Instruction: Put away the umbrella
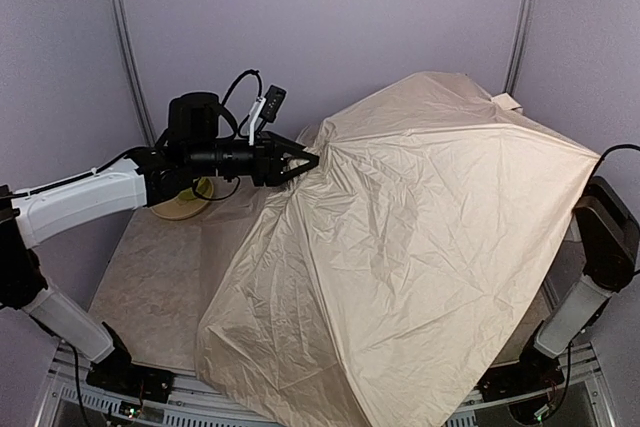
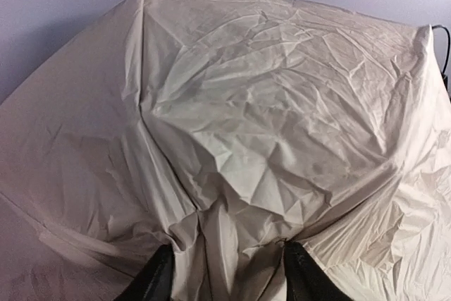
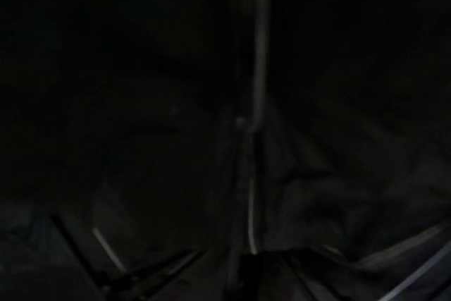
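Note:
The umbrella (image 1: 420, 227) is open, and its cream-beige canopy lies tilted over the middle and right of the table. My left gripper (image 1: 308, 160) is at the canopy's peak, jaws apart, with both black fingertips (image 2: 151, 283) pressed into bunched fabric (image 2: 227, 244). In the top view my right gripper is hidden under the canopy; only the right arm (image 1: 600, 237) shows. The right wrist view is nearly black. It shows the thin shaft (image 3: 259, 54) and ribs (image 3: 106, 248) of the underside, but no fingers I can make out. The handle is not in view.
A round yellow-green dish (image 1: 185, 205) sits on the beige table (image 1: 160, 277) under the left arm at the back left. The canopy's lower edge hangs over the table's front edge (image 1: 280, 387). Purple walls with metal poles (image 1: 125, 37) enclose the back.

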### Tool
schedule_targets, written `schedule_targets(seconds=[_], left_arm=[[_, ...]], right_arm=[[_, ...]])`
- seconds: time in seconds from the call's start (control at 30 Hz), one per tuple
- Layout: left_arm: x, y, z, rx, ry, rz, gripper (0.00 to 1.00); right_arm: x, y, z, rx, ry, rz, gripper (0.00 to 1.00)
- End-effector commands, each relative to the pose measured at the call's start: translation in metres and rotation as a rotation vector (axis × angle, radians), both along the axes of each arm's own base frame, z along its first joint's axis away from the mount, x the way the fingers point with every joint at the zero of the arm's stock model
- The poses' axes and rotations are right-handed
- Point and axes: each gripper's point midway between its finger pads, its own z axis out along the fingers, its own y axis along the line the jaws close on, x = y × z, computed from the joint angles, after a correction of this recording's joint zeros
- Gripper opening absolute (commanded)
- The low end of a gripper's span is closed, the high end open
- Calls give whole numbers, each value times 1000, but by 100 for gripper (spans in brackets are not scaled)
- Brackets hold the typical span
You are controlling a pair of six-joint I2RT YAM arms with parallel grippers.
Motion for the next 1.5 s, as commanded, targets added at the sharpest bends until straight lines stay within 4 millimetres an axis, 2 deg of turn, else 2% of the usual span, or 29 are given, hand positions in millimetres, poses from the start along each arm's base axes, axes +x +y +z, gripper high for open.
schedule_targets(seconds=[0.0,0.07,0.2,0.3,0.43,0.53,0.57,0.63,0.7,0.77,0.83,0.9,0.97,1.0,1.1,1.17,1.27,1.37,1.43,1.47], left_arm=[[-29,-9,-23,67,74,-120,36],[-24,0,-21,74,61,-75,23],[-16,21,-4,61,7,28,0],[-10,31,-4,65,-16,88,0],[4,45,-14,81,20,157,0],[15,59,-10,37,43,222,0],[22,66,-10,20,51,261,0],[35,82,-11,-27,77,343,0],[48,97,-19,-73,136,401,0],[58,106,-34,-85,198,436,0],[61,109,-52,-73,248,447,0],[58,105,-56,-83,264,415,0],[52,102,-48,-102,244,392,0],[53,104,-40,-102,209,408,0],[61,116,-14,-67,109,508,0],[67,128,-3,-21,49,581,0],[74,146,4,60,-11,683,0],[77,157,12,116,-69,742,0],[73,156,15,147,-108,733,0],[70,151,18,163,-131,714,0]], right_arm=[[11,-11,42,121,-71,-85,0],[14,-14,34,102,-52,-110,4],[20,-25,11,50,8,-179,17],[22,-35,-8,-7,63,-228,36],[23,-49,-44,-127,206,-294,73],[22,-71,-61,-173,304,-382,91],[22,-79,-70,-208,350,-421,94],[25,-94,-74,-250,410,-501,96],[25,-109,-75,-287,459,-573,96],[22,-121,-71,-308,485,-613,97],[13,-129,-57,-298,479,-615,97],[-2,-134,-32,-264,437,-580,98],[-19,-134,-11,-261,380,-515,98],[-28,-134,9,-253,333,-486,99],[-42,-151,51,-229,251,-519,99],[-46,-172,72,-212,205,-602,100],[-47,-213,107,-144,161,-787,100],[-52,-247,136,-61,140,-915,100],[-60,-246,148,-53,90,-891,99],[-64,-235,151,-77,54,-834,98]])
